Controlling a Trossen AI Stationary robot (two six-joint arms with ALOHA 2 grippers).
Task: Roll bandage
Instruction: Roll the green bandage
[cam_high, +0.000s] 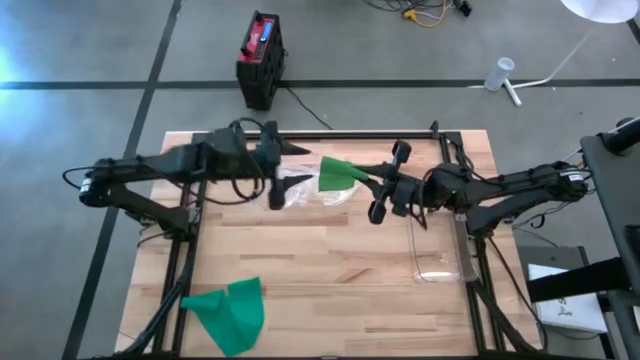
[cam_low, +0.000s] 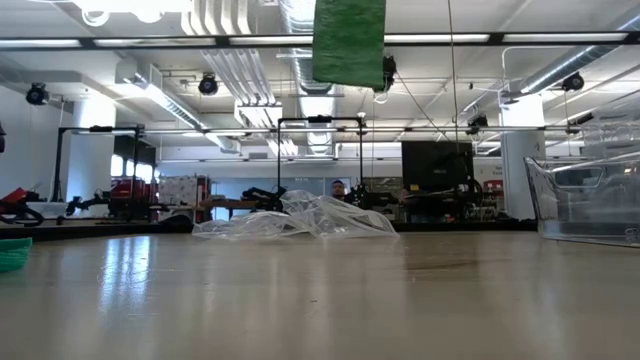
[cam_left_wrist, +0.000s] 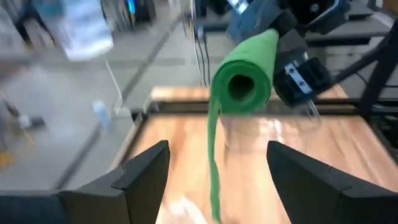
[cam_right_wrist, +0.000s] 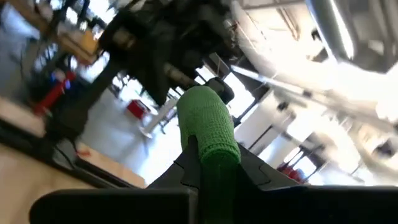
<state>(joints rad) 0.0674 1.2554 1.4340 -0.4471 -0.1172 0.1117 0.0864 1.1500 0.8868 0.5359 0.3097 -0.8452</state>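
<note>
Your right end effector (cam_high: 372, 181) alone clamps the roll (cam_left_wrist: 244, 81); the left end effector (cam_left_wrist: 217, 165) hangs released, so the loose tail (cam_left_wrist: 213, 158) may unwind.

I worked in a robotics lab or workshop hall. Exposed white ducts (cam_low: 240, 60) and strip lights ran across the ceiling, my wooden table (cam_high: 330, 270) stood on a grey concrete floor (cam_high: 80, 130), and other benches, metal frames (cam_low: 320, 150) and a dark monitor (cam_low: 435, 165) filled the room behind.
</note>
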